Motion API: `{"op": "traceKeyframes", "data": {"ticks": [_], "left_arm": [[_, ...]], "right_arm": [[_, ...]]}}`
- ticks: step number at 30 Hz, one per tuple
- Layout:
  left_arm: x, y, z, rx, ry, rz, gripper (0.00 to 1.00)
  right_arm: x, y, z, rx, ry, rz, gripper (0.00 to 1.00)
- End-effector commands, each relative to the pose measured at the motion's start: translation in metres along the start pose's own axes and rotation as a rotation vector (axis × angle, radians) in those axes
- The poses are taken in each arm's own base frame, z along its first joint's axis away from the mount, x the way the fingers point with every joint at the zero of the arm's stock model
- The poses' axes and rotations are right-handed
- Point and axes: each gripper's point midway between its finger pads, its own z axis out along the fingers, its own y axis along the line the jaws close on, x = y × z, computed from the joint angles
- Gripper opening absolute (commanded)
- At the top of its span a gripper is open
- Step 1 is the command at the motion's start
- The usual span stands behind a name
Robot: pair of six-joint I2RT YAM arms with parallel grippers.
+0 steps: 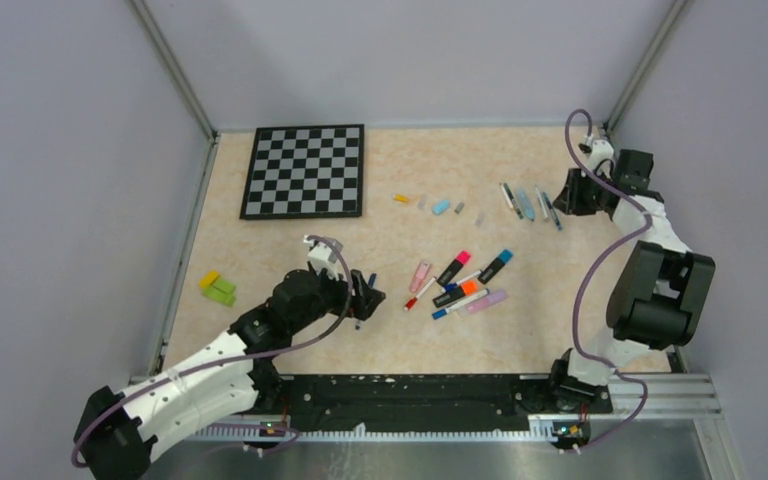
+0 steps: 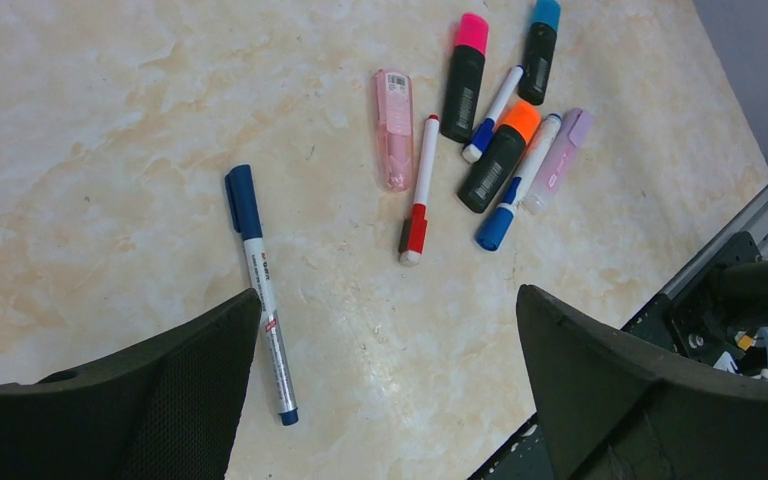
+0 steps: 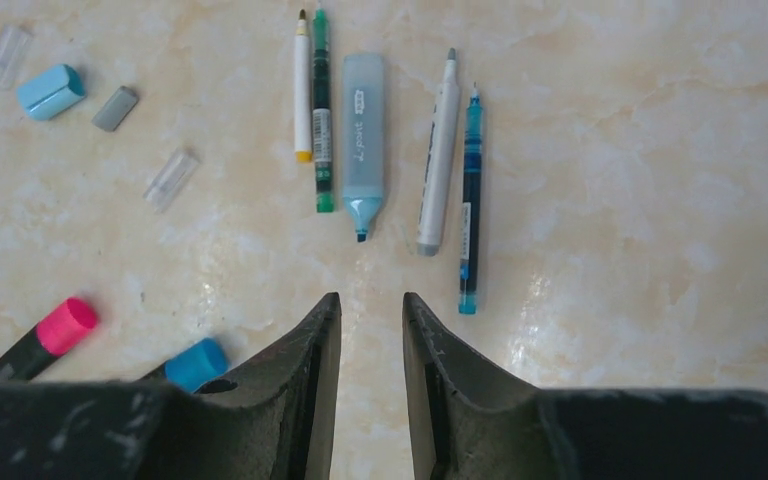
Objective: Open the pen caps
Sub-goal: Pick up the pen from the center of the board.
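- Beige marbled tabletop (image 1: 440, 345) enclosed by grey walls; a black-and-white chessboard (image 1: 305, 171) lies at the far left.
- Near the middle, the left gripper (image 2: 388, 300) hovers with jaws spread wide and empty above a white pen (image 2: 265, 300). Its dark blue cap (image 2: 243, 200) is on.
- At the far right, the right gripper (image 3: 372, 300) has jaws narrowly apart with nothing between them. It is just short of a pale blue uncapped highlighter (image 3: 363, 130) lying in a row of uncapped pens.
- Pen caps: the pink cap (image 2: 473, 33) and orange cap (image 2: 521, 120) sit on black markers clustered mid-table. A loose light blue cap (image 3: 50, 91) and a loose grey cap (image 3: 115, 108) lie left of the uncapped row.
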Motion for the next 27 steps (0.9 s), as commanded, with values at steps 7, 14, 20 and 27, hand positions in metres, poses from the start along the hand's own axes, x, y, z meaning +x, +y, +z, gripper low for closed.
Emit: {"op": "traceKeyframes", "data": {"ticks": [7, 14, 20, 27], "left_arm": [[-0.002, 0.003, 0.009, -0.064, 0.067, -0.010, 0.99], [0.003, 0.021, 0.020, -0.190, 0.141, 0.016, 0.97], [0.013, 0.049, 0.035, -0.418, 0.271, 0.015, 0.85], [0.043, 0.060, 0.053, -0.516, 0.465, 0.031, 0.52]], "right_arm": [[-0.020, 0.038, -0.034, -0.118, -0.122, -0.076, 0.28], [-0.012, 0.087, -0.057, -0.325, -0.157, -0.075, 0.28], [0.006, 0.114, -0.075, -0.400, -0.209, -0.096, 0.28], [0.024, 0.123, -0.078, -0.412, -0.229, -0.112, 0.27]]}}
